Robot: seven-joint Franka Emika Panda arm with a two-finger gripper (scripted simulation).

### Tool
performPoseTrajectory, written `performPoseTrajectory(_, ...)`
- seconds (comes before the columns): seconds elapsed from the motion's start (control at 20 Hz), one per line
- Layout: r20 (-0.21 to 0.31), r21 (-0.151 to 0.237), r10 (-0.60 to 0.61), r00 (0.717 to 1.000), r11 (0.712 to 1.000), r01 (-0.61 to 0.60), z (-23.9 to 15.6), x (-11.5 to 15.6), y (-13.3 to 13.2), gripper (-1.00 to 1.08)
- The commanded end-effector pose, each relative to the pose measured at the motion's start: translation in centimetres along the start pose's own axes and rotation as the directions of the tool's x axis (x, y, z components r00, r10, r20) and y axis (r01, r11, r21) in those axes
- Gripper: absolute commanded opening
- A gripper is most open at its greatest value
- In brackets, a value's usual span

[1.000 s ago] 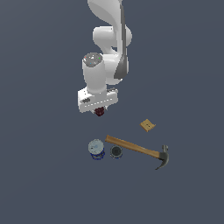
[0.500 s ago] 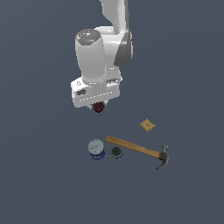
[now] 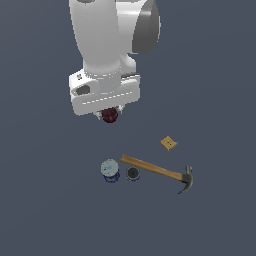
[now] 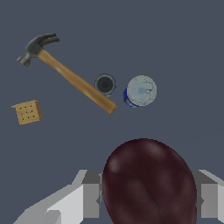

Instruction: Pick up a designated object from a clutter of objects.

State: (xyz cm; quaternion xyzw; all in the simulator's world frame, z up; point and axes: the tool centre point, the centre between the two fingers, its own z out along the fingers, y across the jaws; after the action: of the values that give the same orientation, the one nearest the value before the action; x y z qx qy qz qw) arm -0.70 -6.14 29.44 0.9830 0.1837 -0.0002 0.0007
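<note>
So the pincer is clamped on the maroon ball, holding it up in the air, well clear of the worktop. In the wrist view the ball fills the space between the two grey fingers, one pressed against each side of it.

Everything else sits on the dark grey worktop, well apart from the ball, and nothing's between it and the pincer. There's a blue-white can standing upright, with a small dark cup just beside it on the exterior view's right. The hammer lies flat with the end of its wooden handle right by the cup, dark head pointing off toward the exterior view's right. A tan square block lies off on its own, near the hammer but not touching it.

The ball itself is round, deep maroon, a bit glossy with soft highlights, and looks smaller than the can.

In the exterior view the fingers are mostly hidden under the white hand housing, and in the wrist view the ball's cut off by the frame edge.
</note>
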Motion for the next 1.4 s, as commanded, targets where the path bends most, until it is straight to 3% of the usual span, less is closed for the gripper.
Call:
performPoseTrajectory(0.0,0.000,0.000,0.000,1.000,1.000,0.000,-2.0,1.0,0.3,-1.00)
performPoseTrajectory(0.7,0.000,0.001,-0.001,1.000,1.000,0.001,-10.8,5.7,1.8,-1.00)
performPoseTrajectory(1.35,0.000,0.001,-0.001,1.000,1.000,0.001,-14.3,7.8,2.5,-1.00)
